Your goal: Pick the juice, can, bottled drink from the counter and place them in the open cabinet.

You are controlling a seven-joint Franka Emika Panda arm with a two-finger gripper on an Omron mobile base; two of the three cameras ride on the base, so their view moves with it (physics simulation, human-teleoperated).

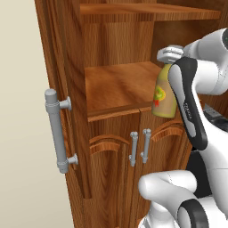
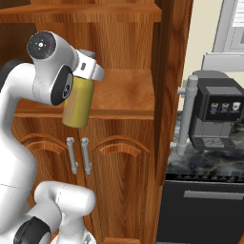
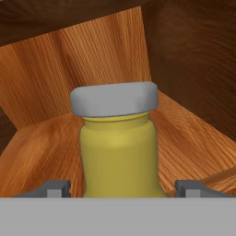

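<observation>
The gripper (image 3: pixel 119 186) is closed on the juice (image 1: pixel 164 95), one finger (image 3: pixel 55 189) on each side of the yellow body just below the neck. The bottle hangs in the air in front of the open cabinet (image 1: pixel 116 84), at the near edge of its middle shelf (image 2: pixel 126 97) and towards the shelf's right end in the left base view; its base sits lower than the shelf edge and does not rest on the board. In the hand view the grey cap (image 3: pixel 114 99) points into the wooden compartment. To the right of the cabinet, a coffee machine (image 2: pixel 217 112) stands on the counter (image 2: pixel 205 164).
</observation>
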